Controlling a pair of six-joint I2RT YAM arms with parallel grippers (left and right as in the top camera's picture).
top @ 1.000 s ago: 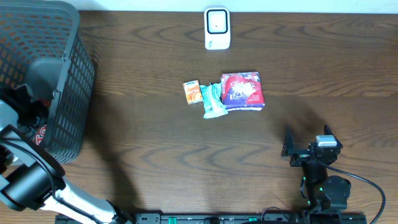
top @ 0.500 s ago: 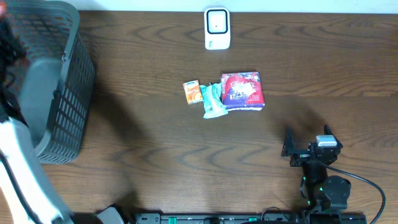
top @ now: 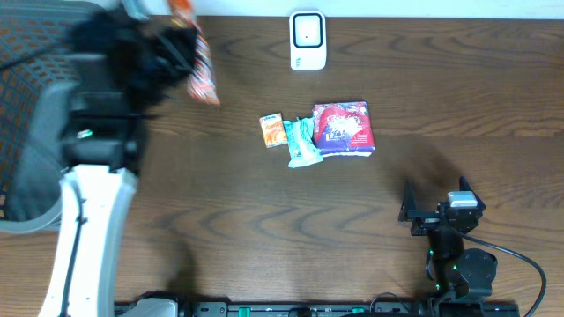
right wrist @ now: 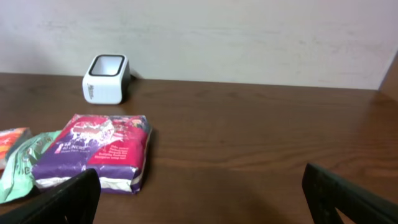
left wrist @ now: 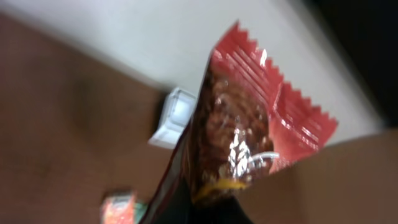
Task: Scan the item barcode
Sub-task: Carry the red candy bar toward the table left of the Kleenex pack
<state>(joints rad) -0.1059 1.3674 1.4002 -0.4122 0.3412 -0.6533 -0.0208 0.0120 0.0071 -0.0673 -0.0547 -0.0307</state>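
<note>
Red snack pkt (top: 201, 69) is held clamped in the left gripper (top: 182, 46), raised off the table, well to the left of the white scanner (top: 307, 40). Pick-up is judged done. Left to do: the barcode must be turned to the scanner's window. No barcode can be made out in the blurred wrist view. The right gripper (top: 434, 204) is seen spread wide and empty, well apart from the scanner on its near-right. An orange sachet (top: 272, 129), teal pkt (top: 302, 143) and purple pack (top: 345, 129) are seen lying near the scanner's front.

Left pincer (top: 179, 50) with red snack packet (top: 202, 72), now out of basket (top: 19, 97)
</note>
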